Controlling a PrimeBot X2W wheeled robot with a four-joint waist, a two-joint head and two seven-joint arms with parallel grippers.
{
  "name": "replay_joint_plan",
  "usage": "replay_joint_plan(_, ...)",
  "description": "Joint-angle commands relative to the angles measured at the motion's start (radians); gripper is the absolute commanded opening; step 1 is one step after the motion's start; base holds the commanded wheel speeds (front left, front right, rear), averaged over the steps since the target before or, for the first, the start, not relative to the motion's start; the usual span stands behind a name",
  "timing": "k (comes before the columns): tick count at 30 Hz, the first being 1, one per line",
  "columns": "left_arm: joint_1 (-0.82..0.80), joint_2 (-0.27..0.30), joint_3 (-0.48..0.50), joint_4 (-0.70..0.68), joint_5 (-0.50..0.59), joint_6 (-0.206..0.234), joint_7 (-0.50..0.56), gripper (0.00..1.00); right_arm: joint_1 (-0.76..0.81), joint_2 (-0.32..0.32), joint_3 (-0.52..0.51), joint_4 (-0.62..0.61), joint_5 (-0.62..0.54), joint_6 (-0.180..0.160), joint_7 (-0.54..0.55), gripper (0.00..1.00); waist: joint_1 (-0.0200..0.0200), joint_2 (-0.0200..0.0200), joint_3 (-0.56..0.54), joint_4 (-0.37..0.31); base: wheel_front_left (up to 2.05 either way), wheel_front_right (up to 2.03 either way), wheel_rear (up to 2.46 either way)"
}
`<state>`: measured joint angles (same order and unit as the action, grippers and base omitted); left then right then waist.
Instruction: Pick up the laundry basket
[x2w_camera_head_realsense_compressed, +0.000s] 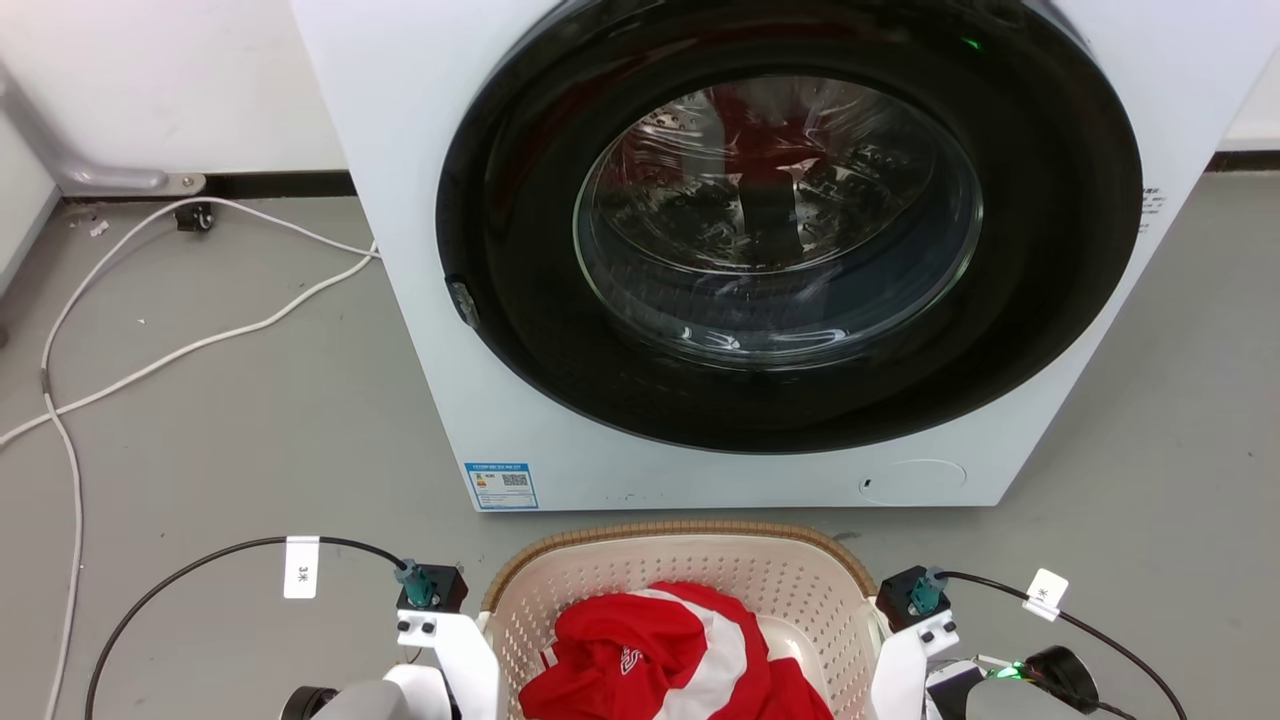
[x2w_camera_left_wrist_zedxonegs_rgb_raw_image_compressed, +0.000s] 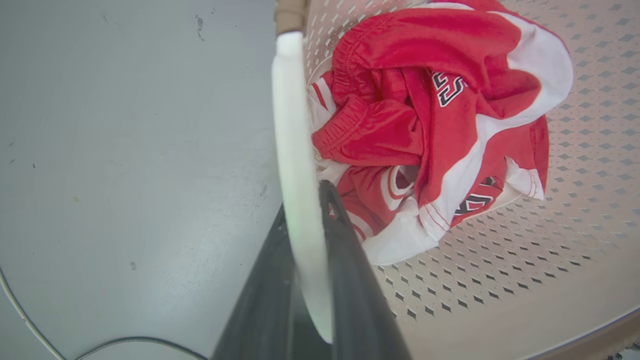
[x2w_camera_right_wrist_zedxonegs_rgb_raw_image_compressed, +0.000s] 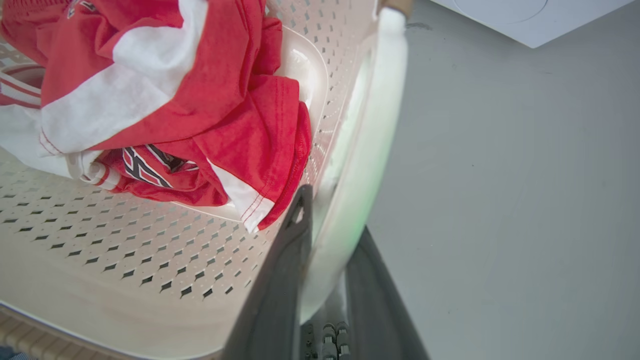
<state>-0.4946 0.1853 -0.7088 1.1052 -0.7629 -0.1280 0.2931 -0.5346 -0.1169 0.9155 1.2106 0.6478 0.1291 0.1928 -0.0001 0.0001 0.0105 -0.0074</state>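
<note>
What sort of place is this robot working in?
Most likely a laundry area, perhaps a test room set up as one. A front-loading washing machine stands on a grey floor, a laundry basket holding red and white clothes is in front of it, and loose cables trail across the floor.

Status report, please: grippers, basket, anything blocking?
Left gripper shut on laundry basket handle. Right gripper shut on opposite handle. Red-and-white clothes inside. Washing machine close ahead, door closed.

Grey floor (x2w_camera_head_realsense_compressed: 220, 440), white washing machine (x2w_camera_head_realsense_compressed: 400, 200), white wall (x2w_camera_head_realsense_compressed: 150, 80)
</note>
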Motion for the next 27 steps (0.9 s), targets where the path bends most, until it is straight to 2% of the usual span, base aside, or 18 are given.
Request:
replay_joint_plan(1, 0.002, 0.01, -0.009, -0.007, -0.01, -0.004, 0.003, 0.0, -0.004, -0.007, 0.011, -0.005, 0.007, 0.003, 0.003, 0.0, 0.0001, -0.0001, -0.003, 0.001, 0.0, 0.0, 0.0)
replay_joint_plan(11, -0.004, 0.026, -0.112, -0.015, -0.097, -0.004, 0.071, 0.0, 0.005, -0.02, 0.082, -0.016, 0.096, 0.003, 0.059, 0.0, 0.0001, -0.0001, -0.024, 0.009, 0.0, 0.0, 0.0)
replay_joint_plan(27, -0.034, 0.038, -0.224, -0.001, -0.202, -0.004, 0.071, 0.0, -0.018, -0.022, 0.179, -0.008, 0.196, 0.003, 0.073, 0.0, 0.0001, -0.0001, -0.029, 0.008, 0.0, 0.0, 0.0)
